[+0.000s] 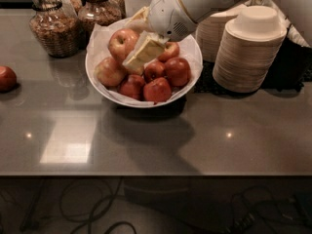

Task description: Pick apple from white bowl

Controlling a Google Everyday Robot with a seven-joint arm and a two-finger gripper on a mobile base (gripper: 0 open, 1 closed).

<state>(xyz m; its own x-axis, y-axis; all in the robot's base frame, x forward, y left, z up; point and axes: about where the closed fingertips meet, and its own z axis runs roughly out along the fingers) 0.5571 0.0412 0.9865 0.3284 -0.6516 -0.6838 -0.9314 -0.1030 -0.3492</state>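
Note:
The white bowl (pixel 146 103), lined with crinkled white paper, stands at the back middle of the grey counter. The apple (pixel 121 43), large, orange-red with yellow streaks, sits at the bowl's upper left, above the other fruit. My gripper (pixel 128 46) comes down from the upper right on the white arm and is shut on the apple: one cream finger (pixel 144 52) lies against its right side, and the other finger (pixel 138 14) shows behind it. Several smaller, darker red apples (pixel 157 89) lie in the bowl beneath.
A lone red apple (pixel 6 78) lies at the counter's left edge. Two glass jars (pixel 51 28) of dry food stand behind the bowl on the left. Stacks of beige paper bowls (pixel 251 50) stand to the right. The counter's front edge runs along the bottom.

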